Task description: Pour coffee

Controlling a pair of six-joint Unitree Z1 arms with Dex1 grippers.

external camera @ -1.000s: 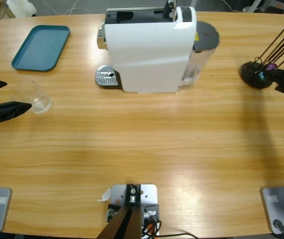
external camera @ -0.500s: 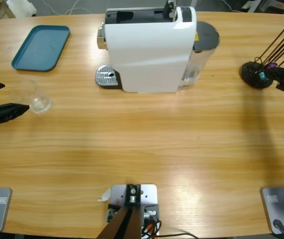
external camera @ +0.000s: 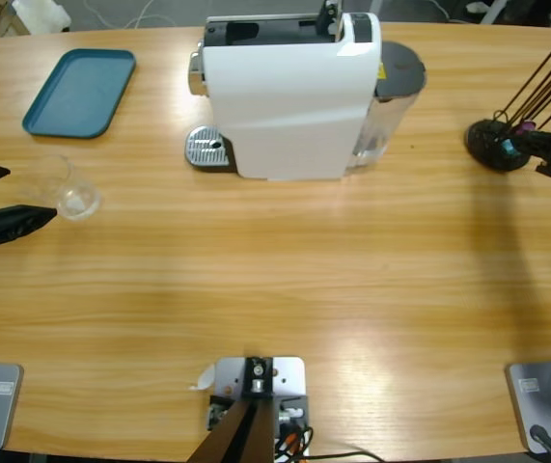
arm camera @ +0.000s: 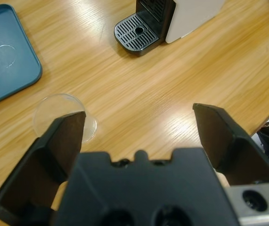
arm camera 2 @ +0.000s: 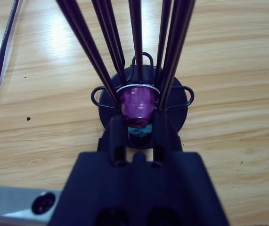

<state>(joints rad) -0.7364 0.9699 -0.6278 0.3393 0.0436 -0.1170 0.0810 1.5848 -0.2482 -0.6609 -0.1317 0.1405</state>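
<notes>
No coffee shows in any view. An empty clear plastic cup stands at the table's left. My left gripper is open just left of it, held well above the table. In the left wrist view the cup sits partly behind the left jaw. The white coffee machine stands at the back middle with its metal drip tray bare. At the far right my right gripper is shut on a purple capsule in the black wire capsule holder, above a teal capsule.
A teal tray lies at the back left, beyond the cup. The holder's long black rods slant up over the right arm. A water tank sits on the machine's right side. A dark cable runs beside the holder.
The left gripper has drawn back a little toward the left edge and its near jaw has swung slightly away from the cup. The right gripper has barely shifted.
</notes>
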